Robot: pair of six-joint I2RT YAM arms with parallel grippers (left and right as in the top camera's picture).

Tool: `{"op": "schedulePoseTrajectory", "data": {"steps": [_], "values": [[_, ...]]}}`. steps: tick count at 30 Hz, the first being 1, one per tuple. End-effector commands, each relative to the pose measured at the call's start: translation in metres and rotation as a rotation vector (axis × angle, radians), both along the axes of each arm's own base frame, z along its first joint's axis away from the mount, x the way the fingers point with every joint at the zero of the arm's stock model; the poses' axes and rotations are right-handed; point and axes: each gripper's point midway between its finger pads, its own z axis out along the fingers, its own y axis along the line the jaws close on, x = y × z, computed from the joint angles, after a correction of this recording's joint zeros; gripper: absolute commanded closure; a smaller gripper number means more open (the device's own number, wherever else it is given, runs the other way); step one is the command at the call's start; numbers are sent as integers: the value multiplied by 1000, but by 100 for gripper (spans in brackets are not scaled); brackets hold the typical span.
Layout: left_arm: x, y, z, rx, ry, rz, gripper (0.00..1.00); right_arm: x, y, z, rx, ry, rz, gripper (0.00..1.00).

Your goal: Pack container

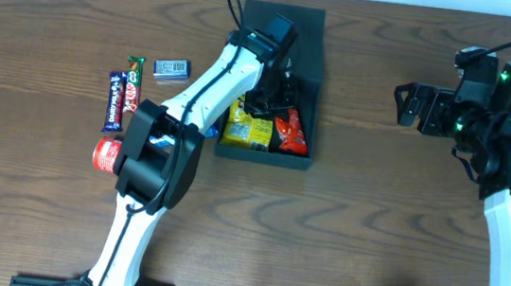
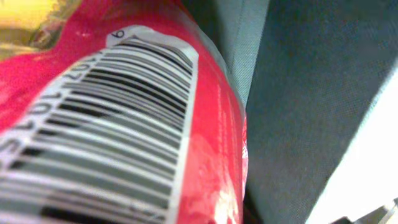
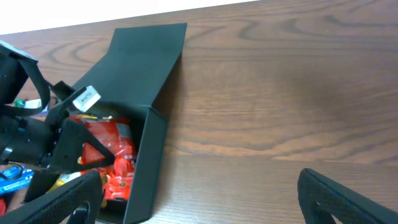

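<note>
The dark teal-grey container [image 1: 310, 34] lies open at the table's far centre, with its flap lid at the back; it also shows in the right wrist view [image 3: 143, 62]. Inside lie a yellow packet [image 1: 246, 128] and a red snack packet [image 1: 289, 132]. My left gripper [image 1: 275, 96] reaches down into the container and seems shut on the red packet, whose barcode side [image 2: 112, 124] fills the left wrist view and hides the fingers. The right wrist view shows the dark left fingers [image 3: 81, 146] around the red packet [image 3: 115, 149]. My right gripper [image 1: 410, 104] is open and empty, right of the container [image 3: 199, 205].
Left of the container lie a blue chocolate bar [image 1: 114, 102], a red bar [image 1: 132, 84] and a small grey packet [image 1: 172, 69]. A red round item [image 1: 105, 154] sits beside my left arm. A blue packet [image 1: 209, 131] pokes out by the container's left wall.
</note>
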Motion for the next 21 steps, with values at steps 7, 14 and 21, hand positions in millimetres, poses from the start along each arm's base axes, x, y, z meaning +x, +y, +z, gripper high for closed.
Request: {"op": "schedulePoseTrajectory", "data": {"steps": [7, 14, 21], "values": [[12, 45, 64, -1, -267, -300, 94, 1, 1, -1, -3, 2, 16, 1], [9, 65, 49, -22, -216, -316, 94, 1, 1, -2, -3, 3, 16, 1], [-1, 73, 20, -11, -160, -305, 94, 1, 1, -2, -2, 3, 16, 1]]}}
